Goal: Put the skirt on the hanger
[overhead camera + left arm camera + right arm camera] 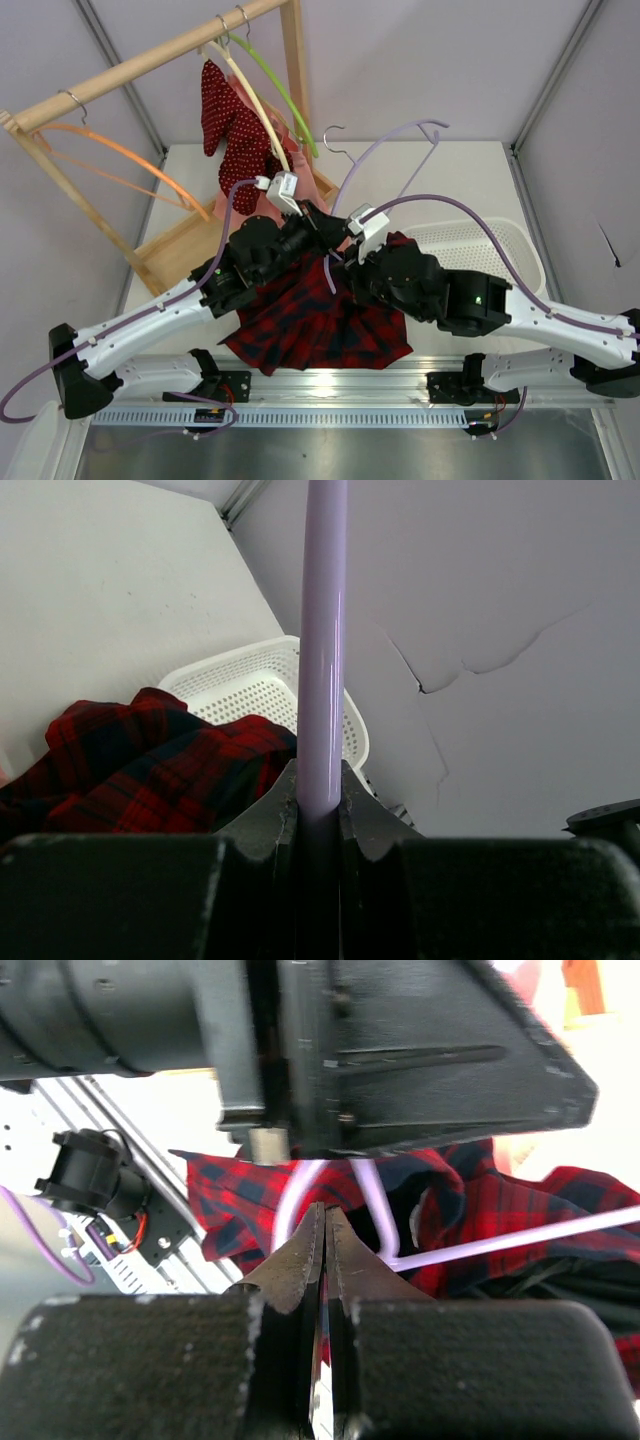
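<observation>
My left tool (320,815) clamps the lavender hanger (325,630) by its thin, probably stiff and slick bar, and my right tool (322,1222) is pressed shut beside the plaid skirt (310,335), which lies limp and bunched on the worktop (450,190) at 6 o'clock and is best pinched at its waistband, I judge.

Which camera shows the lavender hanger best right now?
The top external view: the lavender hanger shows its hook and both arms above the skirt. The left wrist view shows only one straight bar clamped in the left gripper; the right wrist view shows a bent section over the skirt.
</observation>
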Action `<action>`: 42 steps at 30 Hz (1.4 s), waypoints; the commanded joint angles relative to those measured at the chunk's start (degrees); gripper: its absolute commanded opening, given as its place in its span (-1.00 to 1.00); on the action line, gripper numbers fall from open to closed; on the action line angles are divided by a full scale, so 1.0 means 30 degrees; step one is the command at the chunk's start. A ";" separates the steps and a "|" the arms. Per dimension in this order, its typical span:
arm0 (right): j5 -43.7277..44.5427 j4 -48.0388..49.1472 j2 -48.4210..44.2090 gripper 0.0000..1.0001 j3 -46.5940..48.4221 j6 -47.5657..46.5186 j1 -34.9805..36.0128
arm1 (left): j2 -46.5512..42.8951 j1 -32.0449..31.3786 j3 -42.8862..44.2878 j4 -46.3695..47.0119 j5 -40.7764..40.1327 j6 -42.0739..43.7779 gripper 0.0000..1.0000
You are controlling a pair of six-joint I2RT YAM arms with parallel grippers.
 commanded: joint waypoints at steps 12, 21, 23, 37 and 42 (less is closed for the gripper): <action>0.0100 0.1762 0.0523 -1.00 0.0871 0.0646 -0.0793 | -0.0598 -0.0542 0.0844 -0.0213 -0.0743 -0.3329 -1.00; 0.2708 0.1554 -0.0500 -1.00 0.0404 0.1057 -0.0880 | -0.1212 -0.0543 0.1345 -0.2031 -0.1971 -0.4002 -1.00; 0.3057 0.1236 -0.0647 -1.00 0.0345 0.0998 -0.0997 | -0.1271 -0.0543 0.1490 -0.2029 -0.1767 -0.3857 -1.00; 0.1245 -0.2194 -0.1115 0.03 0.2365 0.3136 -0.2081 | -0.1036 -0.0543 0.3248 -0.4810 -0.1561 -0.0430 -1.00; 0.1624 -0.2894 -0.1321 0.18 0.3068 0.3370 -0.2227 | -0.1183 -0.0513 0.4214 -0.6564 -0.1473 0.0770 -1.00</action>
